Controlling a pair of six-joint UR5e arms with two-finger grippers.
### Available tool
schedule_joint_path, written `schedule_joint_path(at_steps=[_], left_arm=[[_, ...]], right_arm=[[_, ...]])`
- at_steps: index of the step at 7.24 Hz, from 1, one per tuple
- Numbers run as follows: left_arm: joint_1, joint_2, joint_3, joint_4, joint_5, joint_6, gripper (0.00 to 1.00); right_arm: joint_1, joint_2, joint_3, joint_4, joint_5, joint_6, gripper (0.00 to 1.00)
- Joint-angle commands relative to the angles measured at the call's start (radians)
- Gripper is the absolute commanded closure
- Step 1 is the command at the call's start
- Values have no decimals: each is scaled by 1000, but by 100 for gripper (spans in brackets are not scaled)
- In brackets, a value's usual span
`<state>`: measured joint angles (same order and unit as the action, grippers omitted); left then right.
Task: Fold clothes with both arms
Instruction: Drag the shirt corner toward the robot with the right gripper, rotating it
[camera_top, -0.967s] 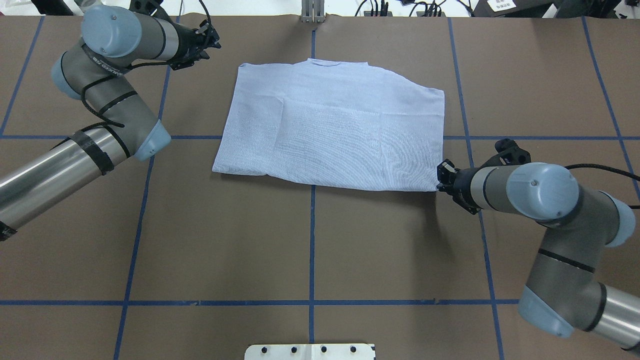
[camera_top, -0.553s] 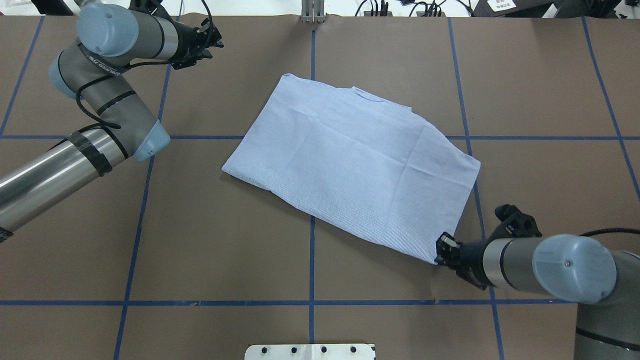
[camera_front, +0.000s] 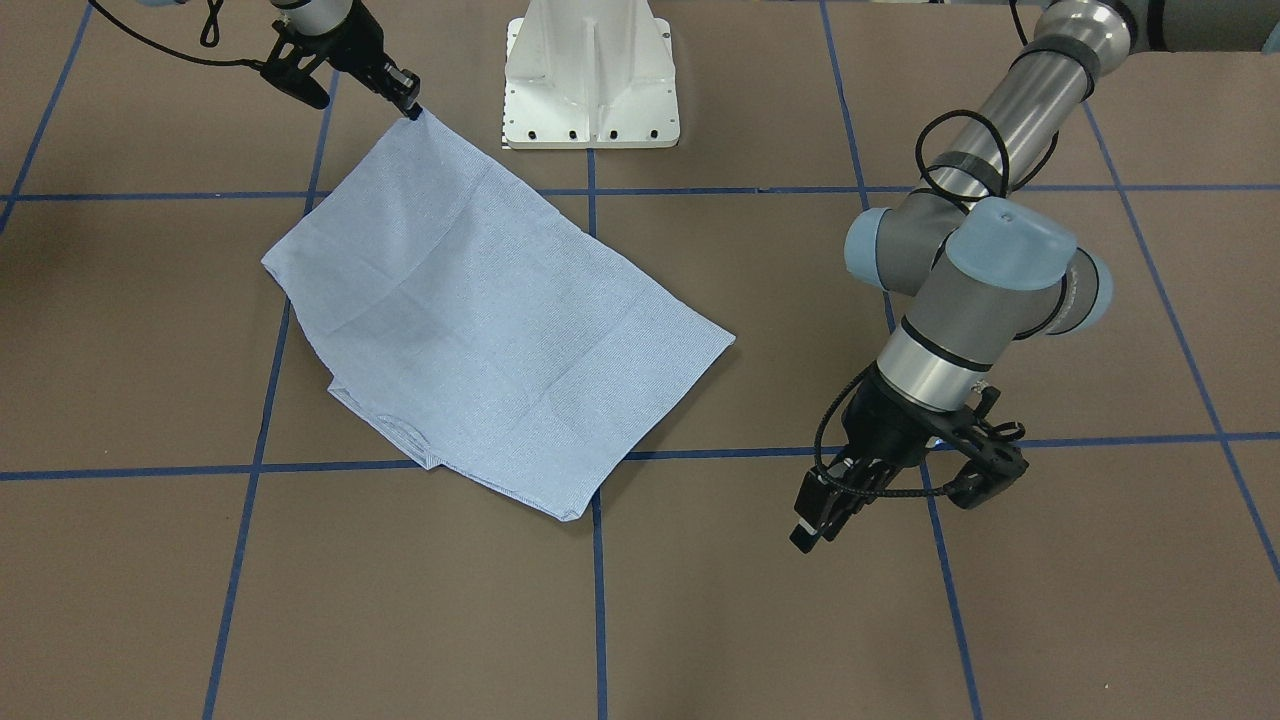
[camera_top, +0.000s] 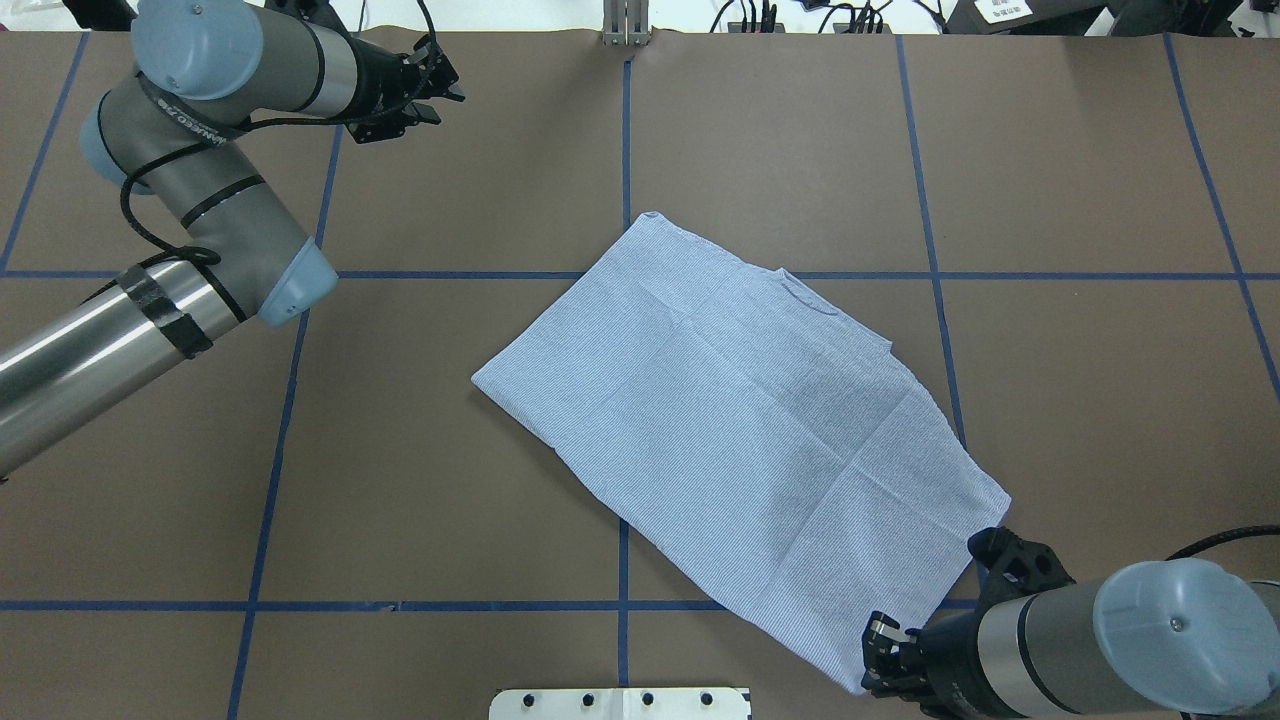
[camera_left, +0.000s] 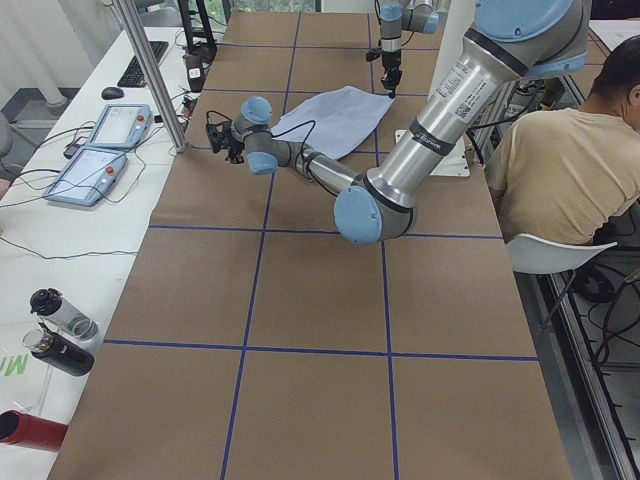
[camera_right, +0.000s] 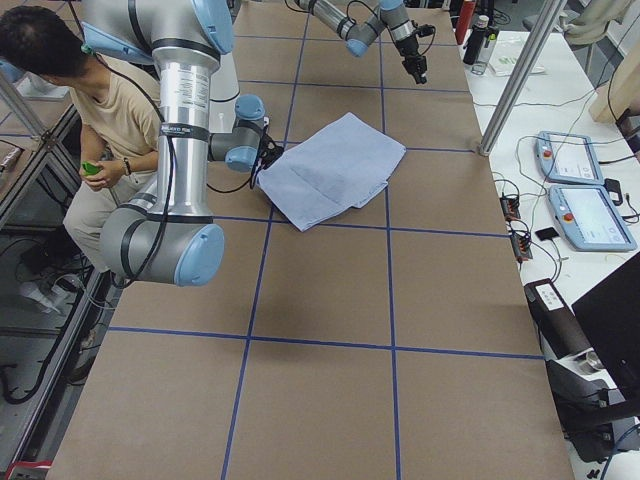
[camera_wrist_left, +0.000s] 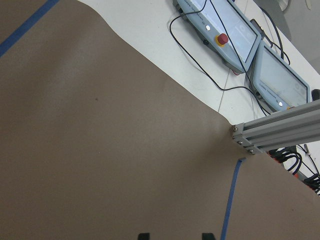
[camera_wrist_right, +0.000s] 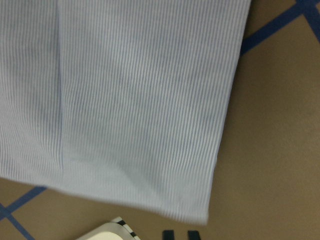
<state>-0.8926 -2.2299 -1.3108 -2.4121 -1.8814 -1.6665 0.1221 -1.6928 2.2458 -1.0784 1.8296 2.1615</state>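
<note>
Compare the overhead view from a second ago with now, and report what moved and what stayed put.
The right gripper, shut on a corner of the shirt throughout, pulled back toward the robot's base. The shirt slid along with it and swung clockwise in the overhead view, and now lies diagonally. Nothing was grasped or released. The left gripper stays open, off the cloth, barely shifted. The shirt stays folded flat.

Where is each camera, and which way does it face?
Front-facing: across the brown table, steeply down on the light blue striped cloth shirt; both silver-grey arms.
Overhead: behind the robot, forward and down; left arm left, right arm lower right.
Exterior left: table's end, along it; left arm near.
Exterior right: opposite end; right arm near.
Left wrist: table's far edge; black fingers at bottom.
Right wrist: shirt corner; fingers at bottom.
Front-facing and overhead share the shirt.
</note>
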Motion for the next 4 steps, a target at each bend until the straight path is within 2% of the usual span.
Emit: schedule_joint_path(at_steps=[1, 2, 4], left_arm=[[3, 52, -111, 89, -33, -1, 53], [11, 59, -169, 170, -33, -1, 53], [90, 216, -351, 219, -41, -16, 42]], right_arm=[[-6, -4, 35, 2, 10, 29, 0], [52, -8, 76, 0, 16, 30, 0], [244, -4, 62, 0, 16, 26, 0]])
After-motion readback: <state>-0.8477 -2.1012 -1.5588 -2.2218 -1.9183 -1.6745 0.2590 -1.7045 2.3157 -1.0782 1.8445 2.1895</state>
